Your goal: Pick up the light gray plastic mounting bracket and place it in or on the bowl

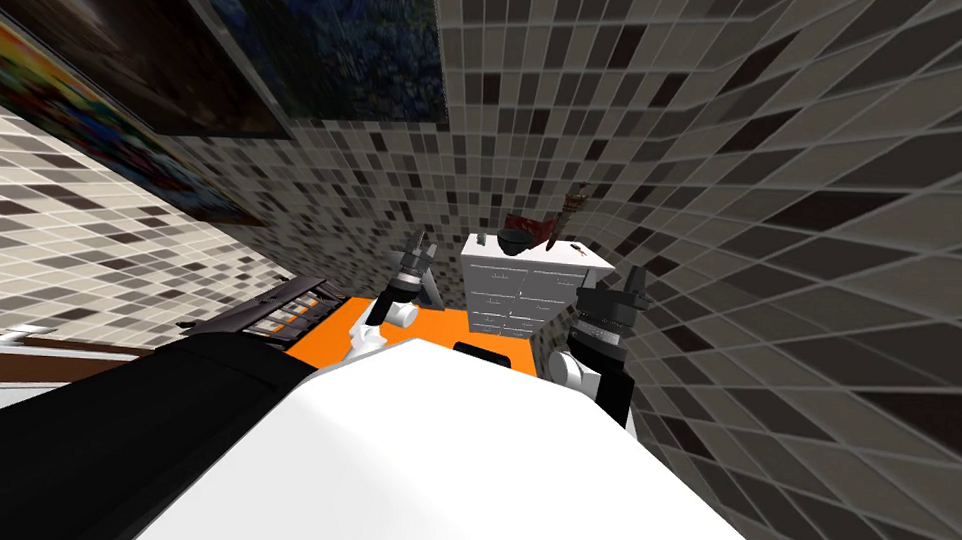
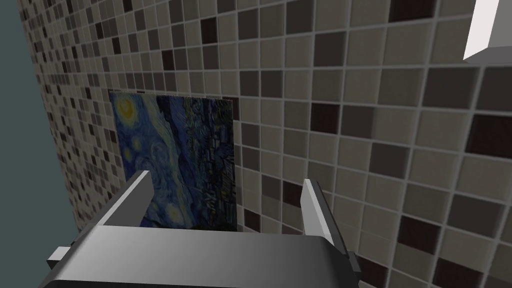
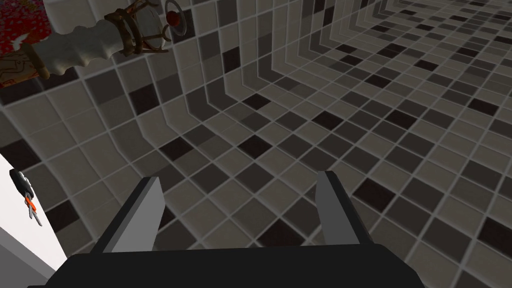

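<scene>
Ahead, one dark bowl (image 1: 515, 243) tops one cabinet (image 1: 516, 295); left end effector (image 2: 227, 184) and right end effector (image 3: 241, 181) gape.

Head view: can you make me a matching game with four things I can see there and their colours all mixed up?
Things:
1. drawer cabinet
2. bowl on top of it
3. flat surface in front of the cabinet
4. wall painting

Colours:
A. orange
B. blue
C. white
D. dark, nearly black

Pairs: 1-C, 2-D, 3-A, 4-B
</scene>
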`<state>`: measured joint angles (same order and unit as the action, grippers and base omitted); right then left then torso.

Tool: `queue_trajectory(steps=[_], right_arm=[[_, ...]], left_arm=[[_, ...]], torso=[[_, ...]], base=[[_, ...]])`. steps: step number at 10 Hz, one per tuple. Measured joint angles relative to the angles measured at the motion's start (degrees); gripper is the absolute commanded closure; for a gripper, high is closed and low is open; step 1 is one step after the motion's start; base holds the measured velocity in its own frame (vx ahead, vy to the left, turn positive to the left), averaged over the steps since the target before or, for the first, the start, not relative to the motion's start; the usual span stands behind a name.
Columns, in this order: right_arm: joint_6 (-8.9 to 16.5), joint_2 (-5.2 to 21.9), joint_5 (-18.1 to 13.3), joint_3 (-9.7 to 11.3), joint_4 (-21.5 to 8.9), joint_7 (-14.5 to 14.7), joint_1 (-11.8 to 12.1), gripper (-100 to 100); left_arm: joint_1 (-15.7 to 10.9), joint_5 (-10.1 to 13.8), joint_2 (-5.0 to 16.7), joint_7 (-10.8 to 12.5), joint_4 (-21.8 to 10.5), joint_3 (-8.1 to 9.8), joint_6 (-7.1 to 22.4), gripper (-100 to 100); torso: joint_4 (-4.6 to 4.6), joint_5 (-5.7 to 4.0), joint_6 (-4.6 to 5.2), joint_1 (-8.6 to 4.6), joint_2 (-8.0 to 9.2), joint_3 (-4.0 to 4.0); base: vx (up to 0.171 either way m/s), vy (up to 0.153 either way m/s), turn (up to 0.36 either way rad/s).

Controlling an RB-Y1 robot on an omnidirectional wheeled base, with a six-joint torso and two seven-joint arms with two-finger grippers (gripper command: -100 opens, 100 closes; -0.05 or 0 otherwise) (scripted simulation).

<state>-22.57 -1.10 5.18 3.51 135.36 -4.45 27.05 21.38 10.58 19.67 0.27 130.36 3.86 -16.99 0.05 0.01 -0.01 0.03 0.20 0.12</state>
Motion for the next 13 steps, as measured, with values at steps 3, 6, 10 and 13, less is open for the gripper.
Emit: queue_trajectory(steps=[3, 6, 10, 13], right_arm=[[0.00, 0.00, 0.00, 0.00, 0.00, 0.00, 0.00, 0], [0.00, 0.00, 0.00, 0.00, 0.00, 0.00, 0.00, 0], [0.00, 0.00, 0.00, 0.00, 0.00, 0.00, 0.00, 0], [0.00, 0.00, 0.00, 0.00, 0.00, 0.00, 0.00, 0]], left_arm=[[-1.63, 1.24, 4.71, 0.59, 1.08, 0.87, 3.54, -100], [-3.15, 2.39, 9.56, 1.21, 1.86, 1.66, 7.10, -100], [-4.99, 4.29, 16.37, 2.22, 2.84, 2.82, 12.08, -100], [-5.81, 5.48, 20.99, 2.95, 3.24, 3.66, 14.80, -100]], torso=[[0.00, -0.01, 0.01, -0.02, 0.03, 0.01], [0.00, 0.00, 0.00, -0.02, 0.01, 0.01], [-0.01, 0.00, -0.01, -0.03, -0.05, -0.02], [-0.02, 0.00, -0.01, -0.03, -0.07, -0.04]], base=[[-0.055, -0.003, -0.049], [-0.061, -0.003, -0.072], [-0.039, -0.005, -0.047], [-0.041, -0.009, -0.092]])
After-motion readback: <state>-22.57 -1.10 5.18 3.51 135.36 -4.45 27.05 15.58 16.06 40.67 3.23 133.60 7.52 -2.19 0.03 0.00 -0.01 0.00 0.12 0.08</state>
